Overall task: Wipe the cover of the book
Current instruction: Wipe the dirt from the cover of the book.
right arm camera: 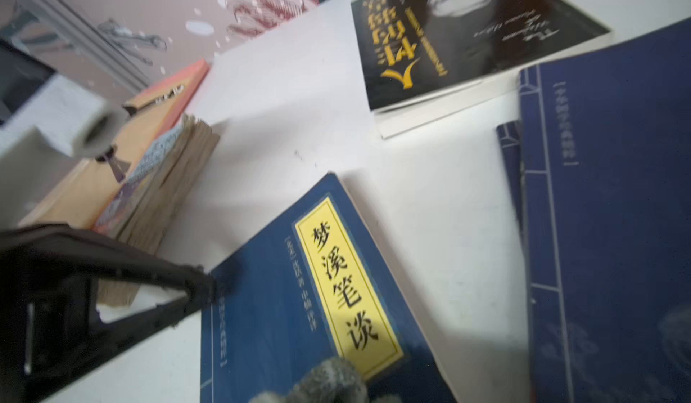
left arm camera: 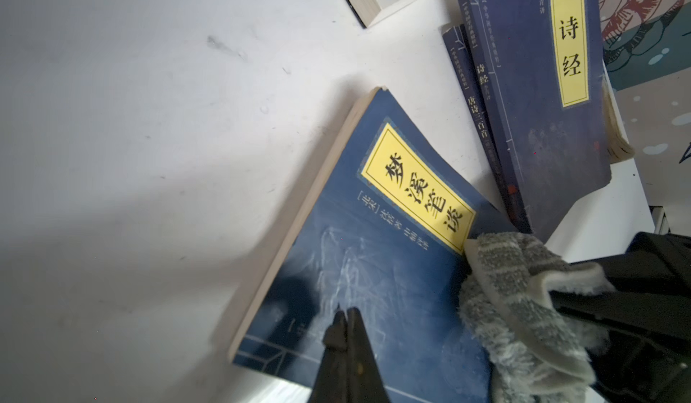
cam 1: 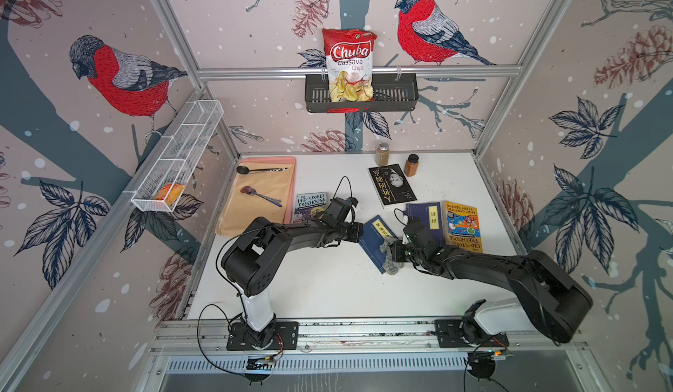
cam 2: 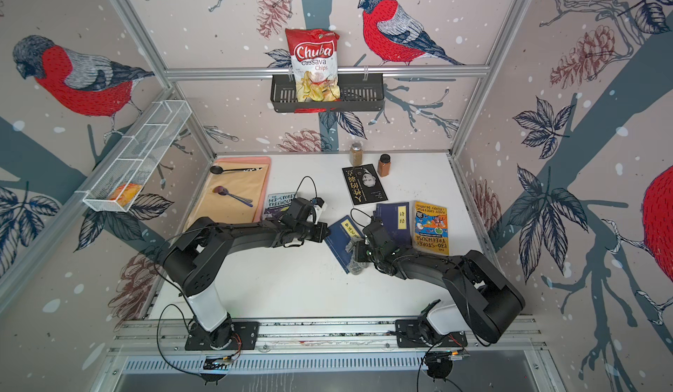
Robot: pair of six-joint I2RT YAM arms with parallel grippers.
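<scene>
The blue book [cam 1: 377, 239] with the yellow title label lies flat and askew on the tabletop [cam 1: 309, 281], just below centre in both top views. Pale streaks show on its cover in the left wrist view. The right claw [cam 1: 396, 253] is clamped on a grey cloth [left arm camera: 523, 300] resting at the book's 5 o'clock end. The left claw [left arm camera: 346, 318], jaws pressed together and empty, seems to pin the cover's 10 o'clock edge. Wiping looks under way. Next, the cloth needs dragging across the streaks toward 11 o'clock with the book held steady.
</scene>
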